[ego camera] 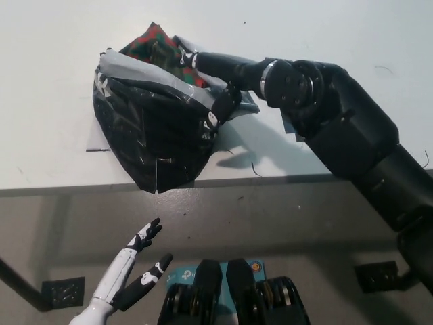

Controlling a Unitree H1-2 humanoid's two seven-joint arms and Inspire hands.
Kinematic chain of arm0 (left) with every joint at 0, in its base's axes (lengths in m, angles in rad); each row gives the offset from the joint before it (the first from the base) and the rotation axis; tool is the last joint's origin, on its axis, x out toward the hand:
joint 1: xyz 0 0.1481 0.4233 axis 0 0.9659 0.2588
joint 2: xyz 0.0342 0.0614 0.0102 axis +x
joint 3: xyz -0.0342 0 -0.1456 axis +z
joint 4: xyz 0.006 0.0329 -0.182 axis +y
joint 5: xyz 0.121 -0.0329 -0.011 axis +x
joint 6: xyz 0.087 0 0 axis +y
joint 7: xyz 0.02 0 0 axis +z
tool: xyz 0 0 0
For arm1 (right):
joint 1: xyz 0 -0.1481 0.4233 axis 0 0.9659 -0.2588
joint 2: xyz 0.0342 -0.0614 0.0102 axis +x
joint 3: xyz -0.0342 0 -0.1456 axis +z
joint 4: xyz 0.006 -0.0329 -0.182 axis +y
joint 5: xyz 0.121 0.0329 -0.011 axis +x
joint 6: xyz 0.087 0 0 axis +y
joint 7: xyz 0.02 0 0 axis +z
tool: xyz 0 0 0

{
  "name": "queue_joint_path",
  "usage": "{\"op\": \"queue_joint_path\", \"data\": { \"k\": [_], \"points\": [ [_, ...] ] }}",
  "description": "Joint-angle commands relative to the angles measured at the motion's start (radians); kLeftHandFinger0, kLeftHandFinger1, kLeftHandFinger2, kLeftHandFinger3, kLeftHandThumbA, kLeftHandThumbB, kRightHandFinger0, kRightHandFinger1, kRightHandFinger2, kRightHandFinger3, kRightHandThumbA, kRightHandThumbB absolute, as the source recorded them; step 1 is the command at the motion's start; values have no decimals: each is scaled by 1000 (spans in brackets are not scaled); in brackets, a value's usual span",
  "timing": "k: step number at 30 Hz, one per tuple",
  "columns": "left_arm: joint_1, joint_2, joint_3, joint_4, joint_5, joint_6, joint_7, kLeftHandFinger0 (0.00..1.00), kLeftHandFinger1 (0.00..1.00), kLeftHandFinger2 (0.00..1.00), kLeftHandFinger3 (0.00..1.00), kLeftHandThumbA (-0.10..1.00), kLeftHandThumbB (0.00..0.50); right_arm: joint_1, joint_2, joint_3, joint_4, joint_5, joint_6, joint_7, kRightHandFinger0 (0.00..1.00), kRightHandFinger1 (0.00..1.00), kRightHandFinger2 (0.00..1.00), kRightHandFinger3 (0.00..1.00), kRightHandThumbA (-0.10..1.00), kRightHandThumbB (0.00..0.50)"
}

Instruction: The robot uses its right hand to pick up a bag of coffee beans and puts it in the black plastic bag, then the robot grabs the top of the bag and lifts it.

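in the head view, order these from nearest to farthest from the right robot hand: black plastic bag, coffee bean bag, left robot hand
1. black plastic bag: the right robot hand is at its top edge.
2. coffee bean bag: just beyond, showing in the bag's opening, too close to separate from 1.
3. left robot hand: far off, open, lower left below the table.

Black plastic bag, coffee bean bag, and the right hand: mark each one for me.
Black plastic bag (152, 145): head view, on its dark front wall.
Coffee bean bag (150, 42): head view, on the red-green part showing in the bag's mouth.
Right hand (210, 84): head view, at the bag's rim.
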Motion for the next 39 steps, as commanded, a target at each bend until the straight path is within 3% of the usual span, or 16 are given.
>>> {"op": "queue_joint_path", "data": {
  "k": [1,5,23,24,25,26,27,28,29,30,31,33,34,36,38,39],
  "points": [
    [-4,3,3,-28,1,-21,5,1000,1000,1000,1000,823,233,-23,21,-40,-3,10,-46,-50,1000,1000,1000,1000,1000,458],
    [-5,1,3,-29,-3,-20,3,1000,1000,1000,1000,819,234,1,40,-43,49,1,-60,-70,1000,1000,1000,1000,1000,500],
    [-13,5,3,-49,14,-3,4,1000,1000,1000,1000,844,242,-23,92,-71,419,-7,-175,-159,1000,1000,1000,1000,1000,494],
    [-14,6,3,-52,14,1,2,1000,1000,1000,1000,845,244,-26,103,-73,436,-20,-156,-203,1000,1000,1000,1000,887,485],
    [-14,6,4,-54,9,4,-1,1000,1000,1000,1000,831,245,-25,112,-83,443,-26,-154,-255,833,885,889,1000,637,339],
    [-15,6,5,-55,3,6,-4,1000,1000,1000,1000,827,245,-25,121,-94,453,-31,-158,-313,680,790,832,917,536,352],
    [-16,5,5,-55,2,7,-5,1000,1000,1000,1000,827,245,-27,123,-96,458,-32,-163,-324,680,790,832,917,536,352],
    [-18,6,5,-57,7,13,-4,1000,1000,1000,1000,827,247,-24,126,-99,466,-47,-202,-401,245,359,468,559,175,264],
    [-26,8,6,-57,9,15,-5,1000,1000,1000,1000,826,249,-28,126,-115,467,-43,-244,-460,10,139,386,382,-89,160],
    [-31,9,6,-55,12,15,-5,1000,1000,1000,1000,827,258,-33,122,-128,458,-31,-258,-469,2,144,438,433,-98,131],
    [-32,8,6,-53,12,15,-4,1000,1000,1000,1000,824,265,-37,119,-136,447,-24,-256,-465,0,221,562,589,-100,119],
    [-33,8,5,-52,12,16,-5,1000,1000,1000,1000,809,271,-51,113,-149,420,-17,-234,-455,32,334,709,744,-85,144],
    [-32,9,5,-52,11,17,-6,1000,1000,1000,1000,805,272,-57,111,-151,409,-19,-218,-450,30,345,705,768,-65,143],
    [-32,7,5,-57,5,24,-10,986,1000,1000,1000,766,278,-75,104,-163,369,-16,-190,-422,54,372,671,670,-28,158],
    [-31,5,4,-59,5,31,-11,967,1000,1000,1000,753,290,-88,101,-176,336,-7,-176,-398,12,269,522,520,-40,163],
    [-31,5,4,-60,5,33,-11,963,1000,1000,1000,748,292,-92,101,-181,329,-2,-173,-392,0,235,494,530,-53,167]
  ]
}}
